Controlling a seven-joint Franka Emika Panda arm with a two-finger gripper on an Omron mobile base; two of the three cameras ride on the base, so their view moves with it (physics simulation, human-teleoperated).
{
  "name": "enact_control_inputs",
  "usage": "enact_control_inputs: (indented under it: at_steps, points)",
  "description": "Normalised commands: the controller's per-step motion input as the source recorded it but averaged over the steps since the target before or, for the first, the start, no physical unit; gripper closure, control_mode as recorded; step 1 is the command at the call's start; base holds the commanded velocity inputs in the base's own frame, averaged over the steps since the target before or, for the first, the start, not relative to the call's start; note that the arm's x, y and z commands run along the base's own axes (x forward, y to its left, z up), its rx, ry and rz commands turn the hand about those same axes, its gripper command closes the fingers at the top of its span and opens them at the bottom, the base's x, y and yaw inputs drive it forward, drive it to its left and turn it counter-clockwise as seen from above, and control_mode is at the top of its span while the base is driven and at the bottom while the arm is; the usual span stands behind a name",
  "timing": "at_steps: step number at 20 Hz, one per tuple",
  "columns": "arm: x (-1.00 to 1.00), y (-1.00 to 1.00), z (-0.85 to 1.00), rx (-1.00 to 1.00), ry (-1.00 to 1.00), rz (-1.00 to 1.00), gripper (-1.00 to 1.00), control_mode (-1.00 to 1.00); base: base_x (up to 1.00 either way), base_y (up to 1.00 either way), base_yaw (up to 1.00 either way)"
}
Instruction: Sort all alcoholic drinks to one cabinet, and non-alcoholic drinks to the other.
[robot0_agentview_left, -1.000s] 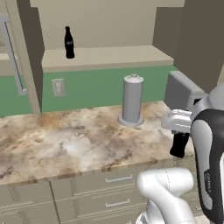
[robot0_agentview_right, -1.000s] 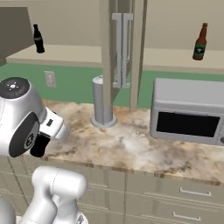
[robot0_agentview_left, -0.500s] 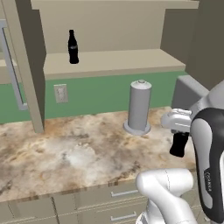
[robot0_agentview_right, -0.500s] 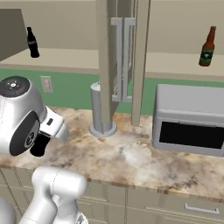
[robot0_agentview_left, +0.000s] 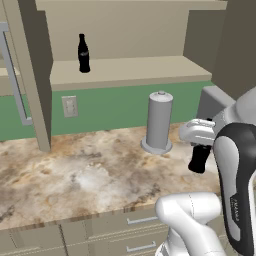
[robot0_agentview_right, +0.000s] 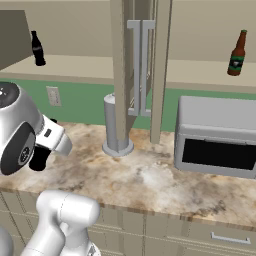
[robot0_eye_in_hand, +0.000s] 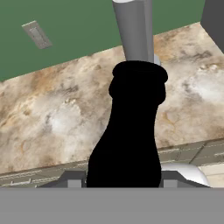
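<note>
My gripper (robot0_agentview_left: 202, 146) is shut on a small all-black cola bottle (robot0_agentview_left: 199, 159), one of the non-alcoholic drinks, and holds it just above the marble counter (robot0_agentview_left: 90, 170) at its right side. That bottle (robot0_eye_in_hand: 131, 127) rises between the fingers in the hand view, and its dark body (robot0_agentview_right: 39, 158) shows under the arm in the right base view. A second cola bottle (robot0_agentview_left: 83, 53) (robot0_agentview_right: 37, 48) stands upright on the left cabinet shelf. A brown beer bottle (robot0_agentview_right: 236, 53) with a green label, an alcoholic drink, stands on the right cabinet shelf.
A grey cylinder on a round base (robot0_agentview_left: 159, 122) (robot0_agentview_right: 114, 125) stands on the counter close behind the held bottle. A grey microwave (robot0_agentview_right: 217, 135) sits at the right. Open cabinet doors (robot0_agentview_right: 140, 65) hang over the counter's middle, another door (robot0_agentview_left: 27, 75) at the left.
The whole picture has shifted a little as the camera moved nearer the counter. The gripper keeps the same hold on the black bottle.
</note>
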Motion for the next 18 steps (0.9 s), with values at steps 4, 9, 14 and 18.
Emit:
enact_control_inputs:
  at_steps: [4,9,14,18]
  points:
    - [0.1,0.15,0.76,-0.01,-0.15,0.0,1.0,-1.0,0.0,0.0,0.0]
    - [0.18,0.03,0.58,-0.04,-0.18,0.0,1.0,-1.0,0.0,0.0,0.0]
    - [0.33,0.0,0.46,-0.11,-0.24,0.0,1.0,-1.0,0.0,0.0,0.0]
    - [0.27,0.0,0.39,-0.12,-0.27,0.0,1.0,-1.0,0.0,0.0,0.0]
